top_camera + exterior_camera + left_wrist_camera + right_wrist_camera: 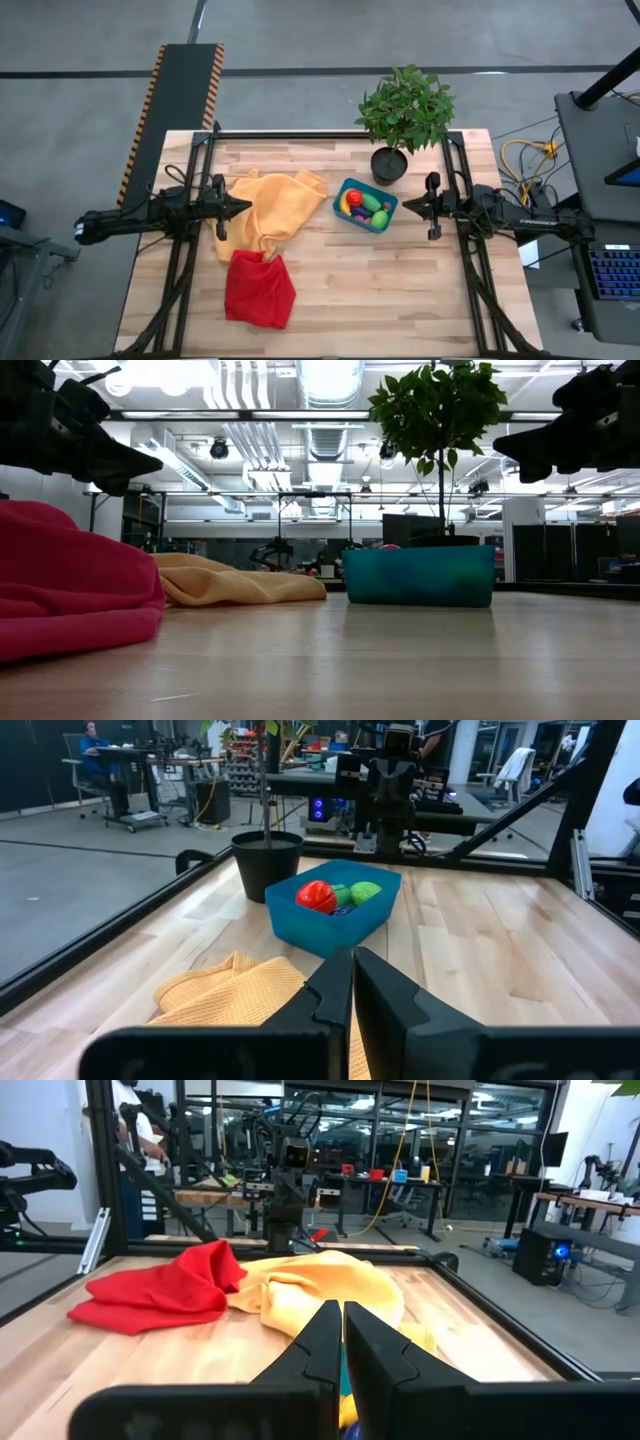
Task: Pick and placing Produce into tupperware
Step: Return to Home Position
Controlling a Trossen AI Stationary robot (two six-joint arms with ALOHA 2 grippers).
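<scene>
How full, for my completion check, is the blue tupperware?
Partly full: the tupperware holds a red round piece and a green oval.

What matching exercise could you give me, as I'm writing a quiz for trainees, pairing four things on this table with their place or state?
1 left pincer
2 right pincer
3 tupperware
4 red cloth

A holds the produce
B shut, above the yellow cloth
C crumpled, touching the yellow cloth
D shut, close beside the tupperware

Pairs: 1-B, 2-D, 3-A, 4-C
</scene>
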